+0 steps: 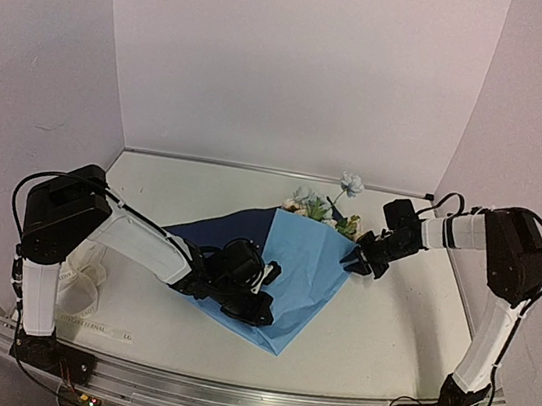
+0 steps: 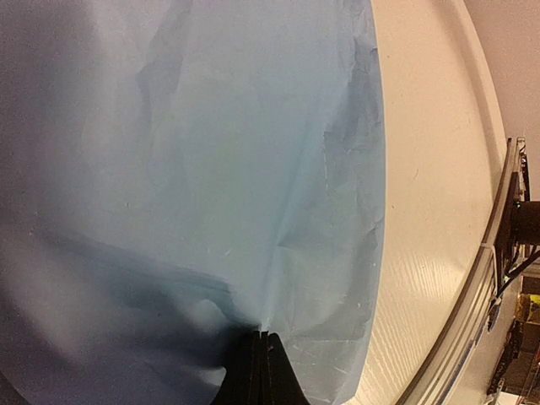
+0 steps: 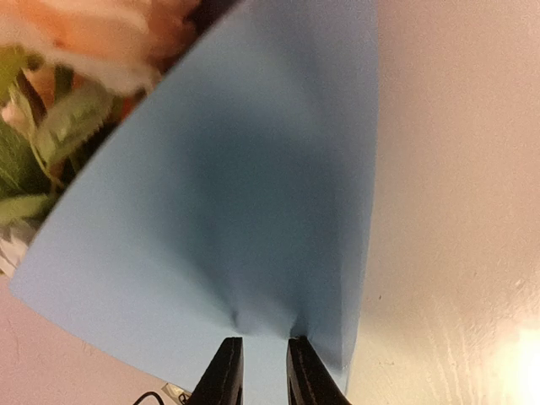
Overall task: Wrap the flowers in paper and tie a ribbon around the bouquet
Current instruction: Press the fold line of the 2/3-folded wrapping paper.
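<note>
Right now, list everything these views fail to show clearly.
- Stems of the flowers: top view, covered by the paper.
- The ribbon: top view, lettering too small, partly behind the left arm.
- Same flowers: right wrist view, blurred, cut by the upper left edge.

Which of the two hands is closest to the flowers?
The right hand, open at the paper edge just beside the flowers; the left hand grips farther away.

left arm (image 1: pixel 135 234) reaching low, inward | left fingers (image 2: pixel 253 371) pressed shut on paper (image 1: pixel 309 259) | right arm (image 1: pixel 504 266) elbow up | right fingers (image 3: pixel 224 371) open against paper
</note>
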Robot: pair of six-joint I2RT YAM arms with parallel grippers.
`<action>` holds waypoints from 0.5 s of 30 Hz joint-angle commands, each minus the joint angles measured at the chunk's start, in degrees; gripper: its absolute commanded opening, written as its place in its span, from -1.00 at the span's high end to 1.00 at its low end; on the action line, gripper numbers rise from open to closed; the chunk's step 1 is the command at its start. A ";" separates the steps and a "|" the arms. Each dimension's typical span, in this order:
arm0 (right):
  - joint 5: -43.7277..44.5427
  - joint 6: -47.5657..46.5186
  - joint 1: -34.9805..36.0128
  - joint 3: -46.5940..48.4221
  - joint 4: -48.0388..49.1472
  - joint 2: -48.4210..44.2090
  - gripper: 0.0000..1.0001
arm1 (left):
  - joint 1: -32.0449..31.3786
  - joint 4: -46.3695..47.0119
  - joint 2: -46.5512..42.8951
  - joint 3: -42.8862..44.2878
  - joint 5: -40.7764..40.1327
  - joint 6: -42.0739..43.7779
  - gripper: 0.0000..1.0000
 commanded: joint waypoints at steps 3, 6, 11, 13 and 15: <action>-2.11 -3.76 -3.71 7.34 -7.38 3.97 0.60 | 0.06 -4.64 0.36 -0.85 -2.67 0.78 1.00; -2.44 -5.52 -4.23 9.24 -10.34 5.17 0.60 | 0.12 -4.59 0.24 -0.65 -2.71 0.78 1.00; -2.45 -7.00 -5.42 10.02 -12.47 6.57 0.60 | 0.06 -4.60 0.51 -0.19 -2.66 0.68 1.00; -2.50 -8.20 -5.79 10.59 -14.23 6.82 0.60 | 0.11 -4.52 0.37 -0.17 -2.70 0.68 1.00; -2.40 -10.27 -5.78 11.85 -17.77 6.51 0.60 | 0.14 -4.69 0.07 0.09 -2.89 0.84 0.98</action>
